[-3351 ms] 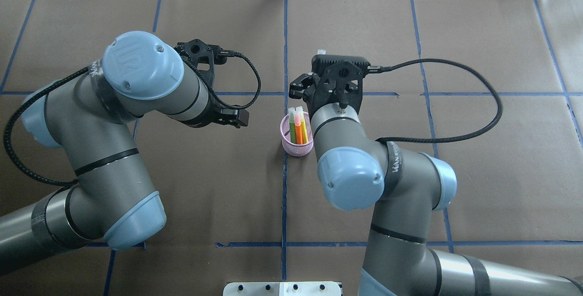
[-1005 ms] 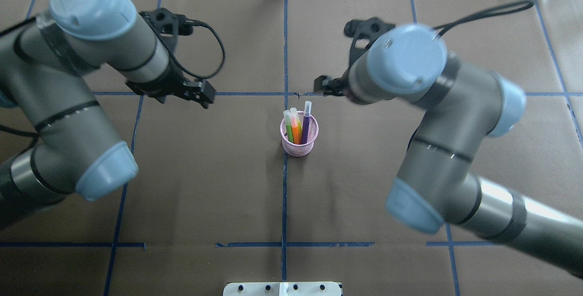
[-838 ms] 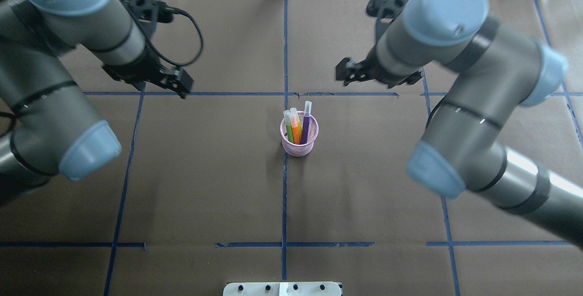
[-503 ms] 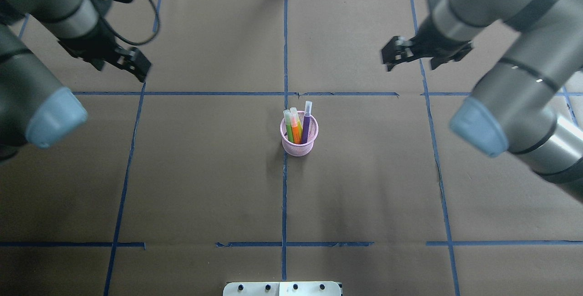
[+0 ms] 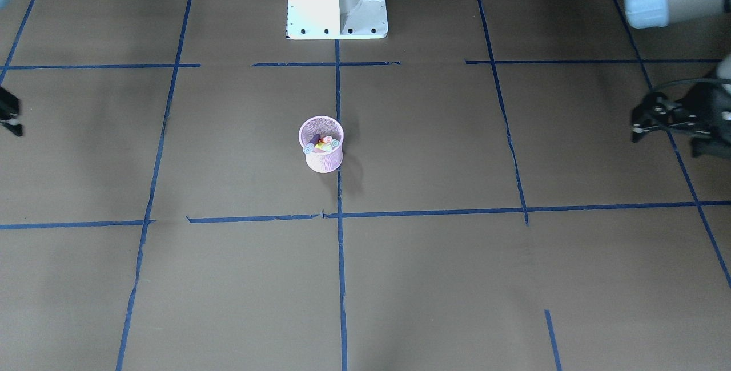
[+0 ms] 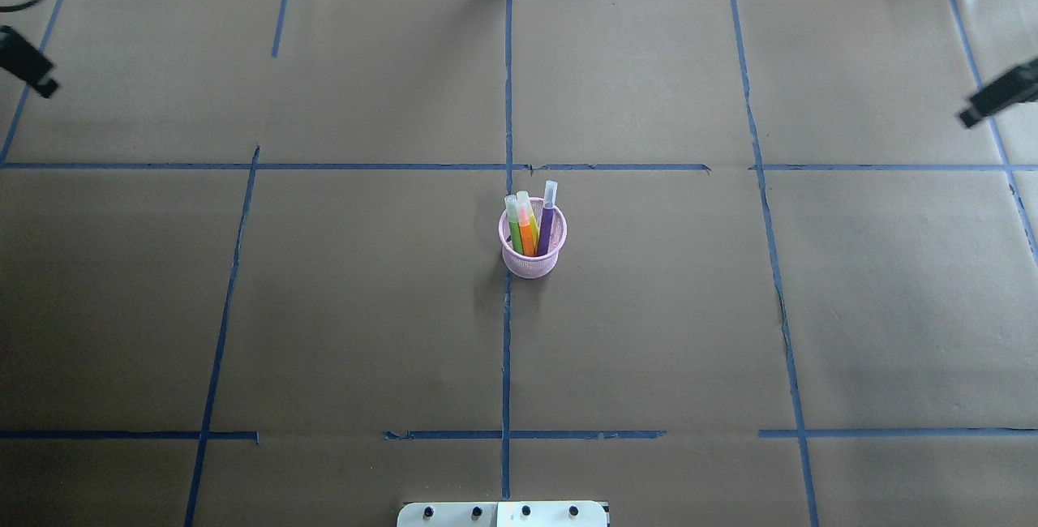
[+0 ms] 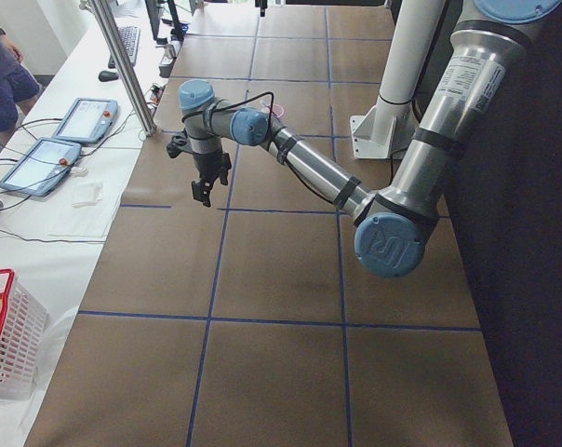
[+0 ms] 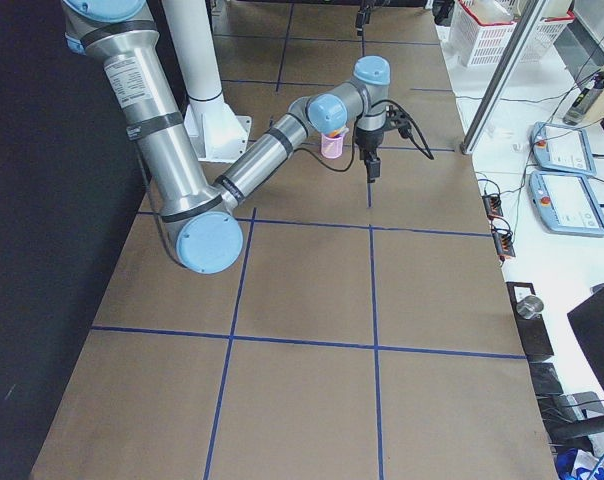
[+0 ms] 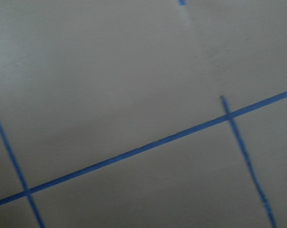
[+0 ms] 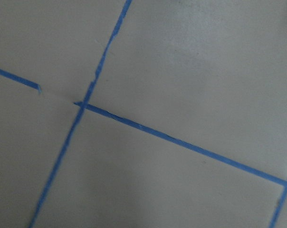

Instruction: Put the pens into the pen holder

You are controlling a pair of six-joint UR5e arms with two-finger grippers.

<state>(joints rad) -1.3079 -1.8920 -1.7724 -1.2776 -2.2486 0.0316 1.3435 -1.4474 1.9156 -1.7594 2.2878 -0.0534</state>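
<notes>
Near the middle of the overhead view, a pink mesh cup (image 6: 532, 259) stands upright on the brown counter (image 6: 324, 308), touching a blue tape line (image 6: 506, 349). Four pens (image 6: 527, 233) lean inside it, green, orange, yellow and purple, with their pale caps above the rim. The view from across the counter shows just their cap ends inside the cup (image 5: 323, 158). The left pincer (image 6: 34, 77) sits at the upper left edge and the right pincer (image 6: 975, 112) at the upper right edge, both well apart from the cup. Both are open. Both wrist cameras show bare counter and tape.
</notes>
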